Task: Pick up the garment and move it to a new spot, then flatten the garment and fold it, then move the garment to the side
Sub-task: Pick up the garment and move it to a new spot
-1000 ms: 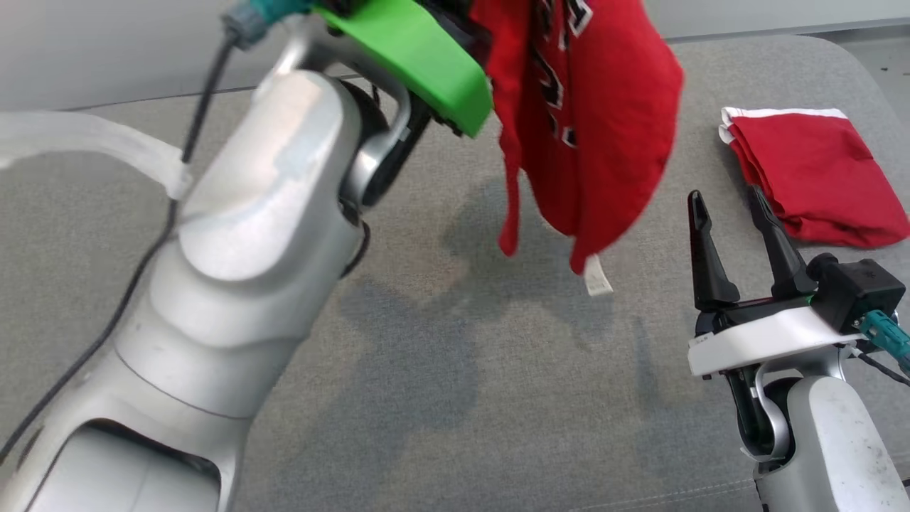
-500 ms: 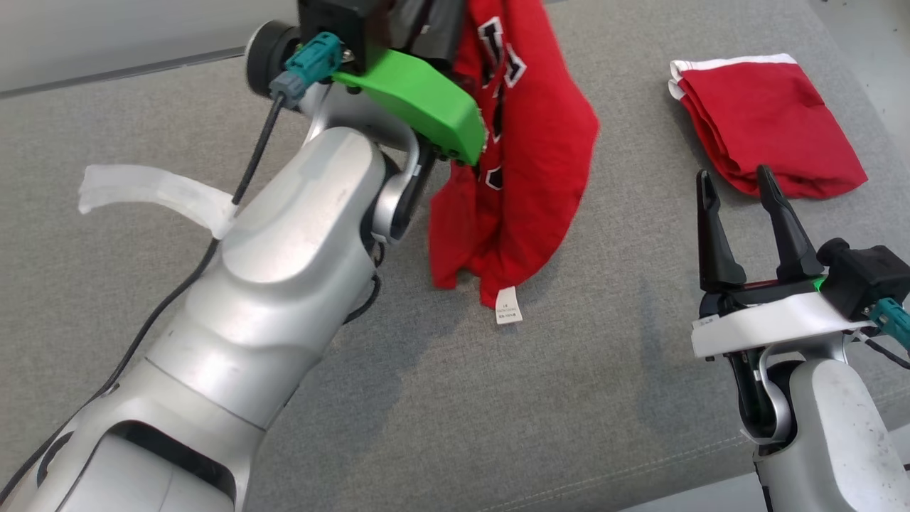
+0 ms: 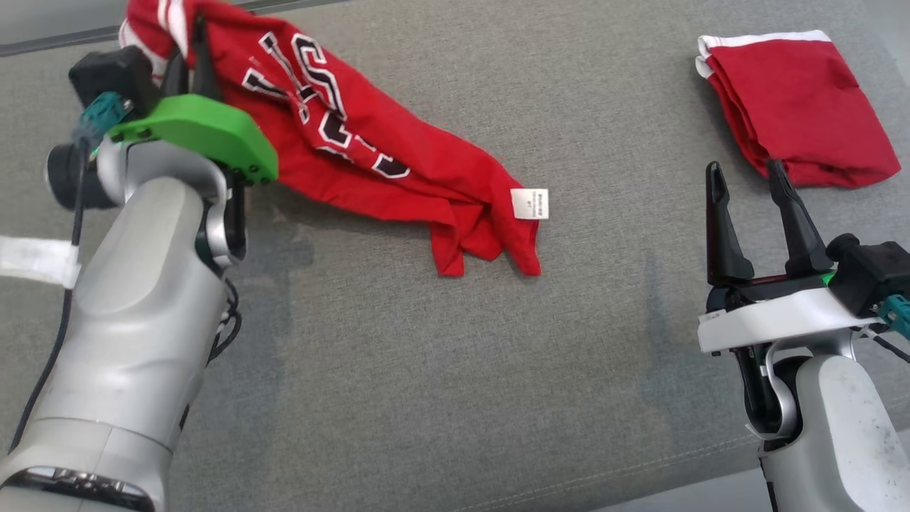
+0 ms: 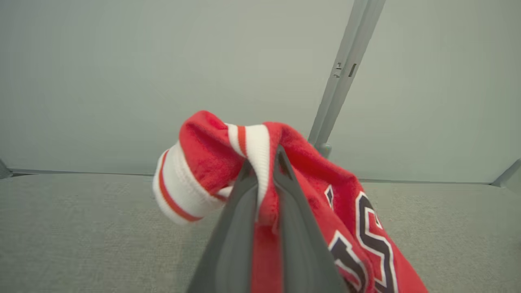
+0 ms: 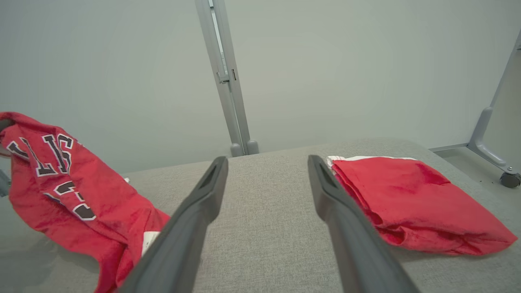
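The garment [image 3: 370, 153] is a red jersey with black-and-white lettering and a white-and-red striped trim. It trails across the grey cushion from the upper left down to its hem and white label near the middle. My left gripper [image 3: 188, 53] is shut on its striped trim at the upper left, holding that end up. In the left wrist view my left gripper [image 4: 262, 173] pinches the garment [image 4: 358, 215] at the trim between both fingers. My right gripper [image 3: 743, 181] stands open and empty at the lower right. From the right wrist, my right gripper [image 5: 266, 162] is apart from the garment [image 5: 77, 195].
A second red garment [image 3: 796, 139] lies folded at the far right, just beyond my right fingertips, also red [image 5: 407, 199] in the right wrist view. The grey cushion [image 3: 441, 370] ends at a front edge below. A grey wall and a metal post [image 5: 224, 77] stand behind.
My left arm has swung left and lowered, taking the hanging garment down so its lower end now lies on the cushion. The head camera has shifted. The right gripper has stayed put.
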